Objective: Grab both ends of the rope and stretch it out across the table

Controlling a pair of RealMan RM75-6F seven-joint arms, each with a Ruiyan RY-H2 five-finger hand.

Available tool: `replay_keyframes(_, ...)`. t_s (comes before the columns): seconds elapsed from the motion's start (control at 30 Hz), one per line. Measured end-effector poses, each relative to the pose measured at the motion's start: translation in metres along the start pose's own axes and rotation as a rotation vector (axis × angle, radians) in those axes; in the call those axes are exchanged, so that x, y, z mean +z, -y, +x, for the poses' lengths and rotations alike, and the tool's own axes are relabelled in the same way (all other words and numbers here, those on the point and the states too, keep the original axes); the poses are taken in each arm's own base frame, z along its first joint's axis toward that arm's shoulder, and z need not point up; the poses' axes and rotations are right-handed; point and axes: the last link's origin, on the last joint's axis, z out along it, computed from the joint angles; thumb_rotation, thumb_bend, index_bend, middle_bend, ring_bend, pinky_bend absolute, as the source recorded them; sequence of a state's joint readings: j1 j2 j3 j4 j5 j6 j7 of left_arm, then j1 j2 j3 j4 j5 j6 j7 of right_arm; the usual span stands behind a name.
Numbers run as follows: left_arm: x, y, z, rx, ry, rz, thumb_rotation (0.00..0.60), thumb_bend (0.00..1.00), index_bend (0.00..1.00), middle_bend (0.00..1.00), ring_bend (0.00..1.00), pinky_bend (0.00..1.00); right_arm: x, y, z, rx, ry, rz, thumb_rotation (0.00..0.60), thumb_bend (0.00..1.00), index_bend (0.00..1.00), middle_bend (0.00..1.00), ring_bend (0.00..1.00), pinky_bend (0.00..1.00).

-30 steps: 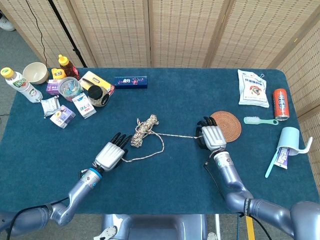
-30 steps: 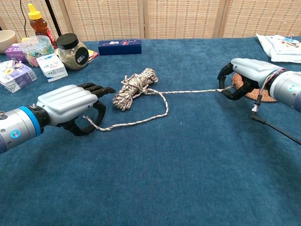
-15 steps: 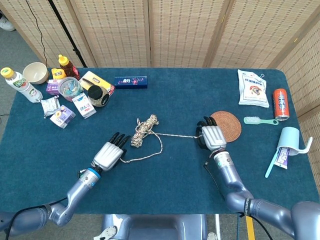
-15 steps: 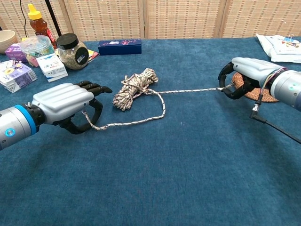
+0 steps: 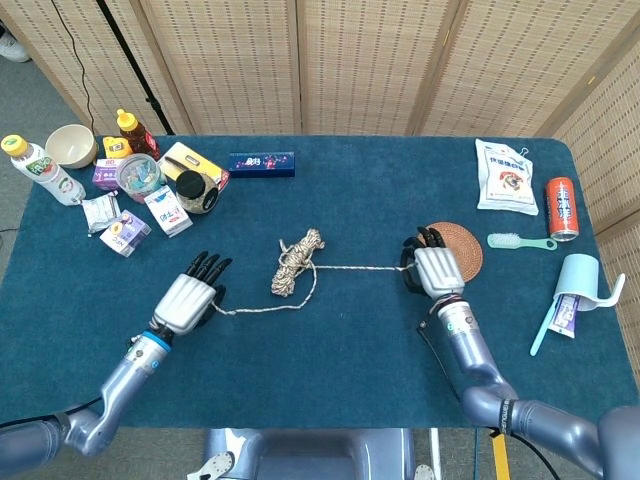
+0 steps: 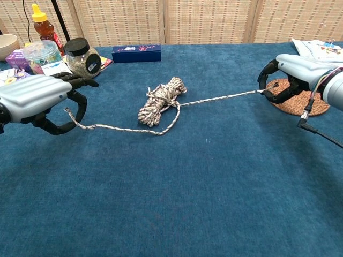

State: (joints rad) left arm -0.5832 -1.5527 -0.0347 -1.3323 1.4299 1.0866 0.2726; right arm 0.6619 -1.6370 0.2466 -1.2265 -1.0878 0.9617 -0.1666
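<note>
1. The left hand (image 6: 37, 99) curls around one end of the speckled beige-and-brown braided rope (image 6: 161, 101), fingers wrapped over the strand near the table's left side.
2. The right hand (image 6: 292, 72) pinches the other end, just beside the round woven rattan coaster (image 5: 455, 252), with that strand running nearly straight.
3. The rope's middle is a wound bundle lying on the dark blue felt-covered table (image 6: 187, 203), between the hands; a loose curve runs from it to the left hand.
4. Risk: the bundle looks wrapped tightly, so pulling apart may drag it or cinch it instead of unwinding, leaving the rope bunched.
5. Risk: each grip is on a thin end; a hard tug could slip the strand free.
6. Risk: the left hand moving outward nears the clutter of small packets and jars.
7. Containers: a clear lidded jar (image 6: 83, 55) holds something grainy; a pale blue cup (image 5: 580, 283) lies tipped with a toothpaste tube in it; a cream bowl (image 5: 70, 145) shows nothing discernible inside.
</note>
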Motion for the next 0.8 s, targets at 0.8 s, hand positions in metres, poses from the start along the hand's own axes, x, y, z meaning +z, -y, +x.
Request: replay_keyframes(0.8, -0.061, 0.091, 0.025, 0.005, -0.047, 0.240, 0.600, 0.48, 0.65, 0.10, 0.00, 0.00, -0.011, -0.045, 0.031, -0.033, -0.077, -0.078, 0.600, 0.55, 0.60, 0.27, 0.01, 0.00)
